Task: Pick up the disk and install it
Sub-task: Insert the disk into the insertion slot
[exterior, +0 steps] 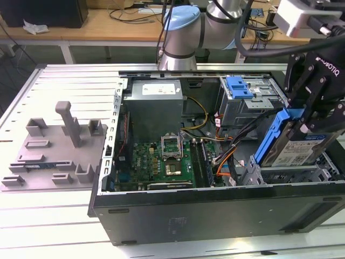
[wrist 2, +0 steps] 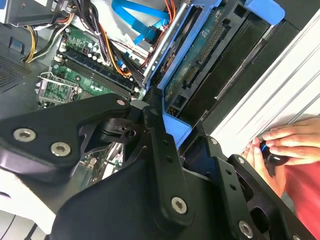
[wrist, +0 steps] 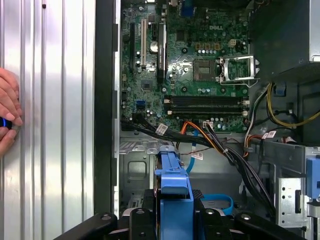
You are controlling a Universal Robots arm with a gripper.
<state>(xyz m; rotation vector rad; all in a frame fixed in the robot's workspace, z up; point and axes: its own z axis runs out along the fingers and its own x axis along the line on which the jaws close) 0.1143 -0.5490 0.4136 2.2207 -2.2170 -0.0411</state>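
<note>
1. the end effector (exterior: 303, 127) is partly open around the disk (exterior: 299, 150), with its black fingers on either side of the blue carrier. in the first wrist view the carrier (wrist: 174, 182) sits squarely between them.
2. the disk hangs tilted, label side facing the exterior camera. it is inside the open computer case (exterior: 215, 208), just above the bare metal bay (exterior: 280, 174) at that end and not yet seated.
3. i judge the step in hand to be lining up and lowering the disk. to do it well i'd level the carrier against the bay's rails before pushing, since a tilted entry looks likely to jam.
4. the orange and black cables (exterior: 237, 148) run close beside the bay. i'd hold the carrier's lower edge off them so nothing gets pinched underneath.
5. i'd go slowly and feed straight, since the plastic carrier probably flexes under side load.
6. the case also holds the green motherboard (exterior: 167, 162) on its floor and the grey power supply (exterior: 156, 102) behind that. a metal drive cage (exterior: 248, 105) carries a blue bracket (exterior: 239, 86) on top.
7. on the bench (exterior: 54, 226), well apart at the exterior view's left, a grey fixture tray (exterior: 54, 156) has mostly bare slots. i can't tell what the thin strip in one slot is.
8. a person's hand (wrist: 7, 112) rests on the bench beside the case, so i'd watch my clearance there.
</note>
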